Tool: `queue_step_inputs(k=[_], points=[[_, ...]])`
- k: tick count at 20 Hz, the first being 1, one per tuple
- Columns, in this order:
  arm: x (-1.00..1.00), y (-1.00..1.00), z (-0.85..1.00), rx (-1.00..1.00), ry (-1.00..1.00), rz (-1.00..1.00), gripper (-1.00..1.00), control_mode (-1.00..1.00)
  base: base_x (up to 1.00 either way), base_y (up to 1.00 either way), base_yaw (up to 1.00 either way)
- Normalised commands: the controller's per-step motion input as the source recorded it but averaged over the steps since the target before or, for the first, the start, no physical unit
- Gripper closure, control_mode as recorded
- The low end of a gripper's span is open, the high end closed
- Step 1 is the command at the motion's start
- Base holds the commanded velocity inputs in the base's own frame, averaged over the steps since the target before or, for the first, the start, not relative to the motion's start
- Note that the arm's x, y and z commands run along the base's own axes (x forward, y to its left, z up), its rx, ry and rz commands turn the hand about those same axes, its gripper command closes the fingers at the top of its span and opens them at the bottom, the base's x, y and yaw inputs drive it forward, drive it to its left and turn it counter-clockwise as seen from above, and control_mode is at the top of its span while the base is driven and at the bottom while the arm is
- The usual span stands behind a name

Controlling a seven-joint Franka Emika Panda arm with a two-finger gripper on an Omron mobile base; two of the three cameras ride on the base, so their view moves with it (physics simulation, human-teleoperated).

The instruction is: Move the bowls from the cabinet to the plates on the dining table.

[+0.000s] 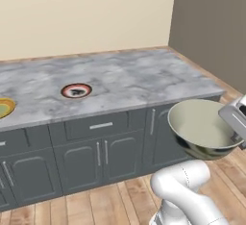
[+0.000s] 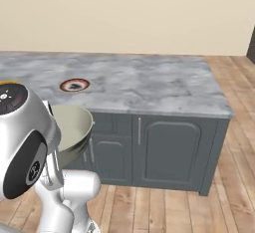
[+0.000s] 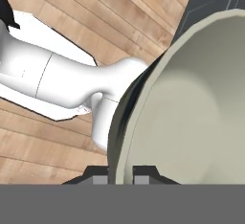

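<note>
Pinching the cream bowl [image 1: 202, 125] by its rim, the closed gripper [image 3: 120, 177] risks it slipping before reaching the red-rimmed plate [image 1: 76, 91] at ten o'clock.

Glossy cream bowl [image 1: 202, 125] (darker mottled outside); veined marble table [image 1: 129, 75]; wood-plank floor [image 2: 164, 209].

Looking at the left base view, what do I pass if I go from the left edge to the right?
Yellow-rimmed plate → red-rimmed plate → cream bowl held up in front of the counter.
</note>
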Motion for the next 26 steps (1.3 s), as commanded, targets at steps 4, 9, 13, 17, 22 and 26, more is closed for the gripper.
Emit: queue_step_inputs(k=[4,9,13,17,22,26], points=[[0.0,0.0,0.0,0.0,0.0,0.0,1.0,1.0,-0.14,0.56,-0.01],[0.0,0.0,0.0,0.0,0.0,0.0,1.0,1.0,-0.12,0.61,0.0],[0.0,0.0,0.0,0.0,0.0,0.0,1.0,1.0,-0.13,0.64,0.0],[0.0,0.0,0.0,0.0,0.0,0.0,1.0,1.0,-0.13,0.68,0.0],[0.0,0.0,0.0,0.0,0.0,0.0,1.0,1.0,-0.11,0.69,-0.01],[0.0,0.0,0.0,0.0,0.0,0.0,1.0,1.0,-0.09,0.71,-0.01]])
